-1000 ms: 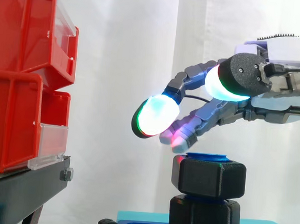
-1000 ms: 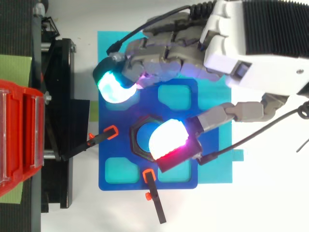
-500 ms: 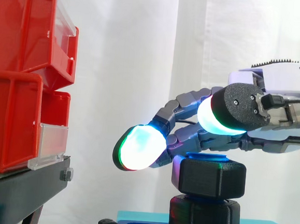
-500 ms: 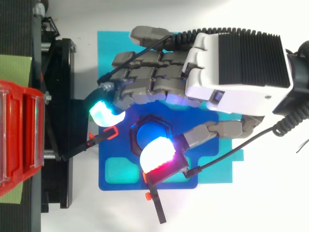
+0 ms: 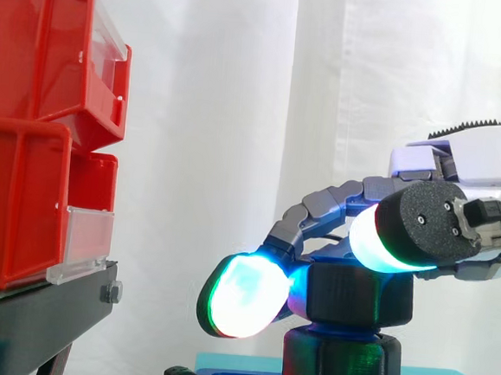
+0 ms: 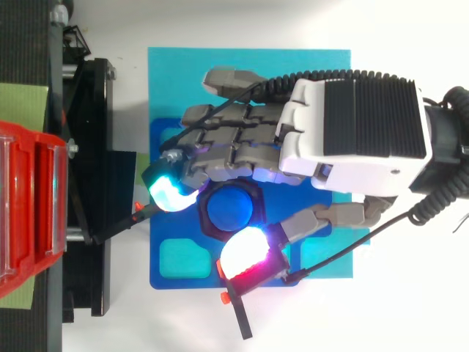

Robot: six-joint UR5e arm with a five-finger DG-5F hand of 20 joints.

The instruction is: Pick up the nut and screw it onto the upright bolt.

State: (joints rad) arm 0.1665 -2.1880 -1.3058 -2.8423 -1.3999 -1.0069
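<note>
A black hex nut [image 5: 351, 293] sits at the top of the upright blue bolt [image 6: 233, 207], above a second black hex piece [image 5: 341, 364] at the bolt's foot. The bolt stands on a blue fixture plate [image 6: 183, 257]. My hand [image 6: 352, 125] reaches in from the right and has come down over the nut. Its fingers curl round the far side, with one cyan-green pad [image 6: 170, 192] left of the nut. The thumb pad [image 6: 245, 253] glows white and red against the near side. In the side view the hand [image 5: 477, 171] covers the nut's top edge.
Stacked red bins [image 5: 29, 135] stand on a black stand [image 6: 88, 147] at the left. A teal mat [image 6: 176, 73] lies under the fixture plate. Two black clamps with orange tips [image 6: 234, 308] [image 6: 139, 213] stick out from the plate's near and left sides.
The hand has dropped from above the bolt to nut height. The thumb pad slid off the bolt's top to the nut's side, and the fingers curled lower around the nut.
</note>
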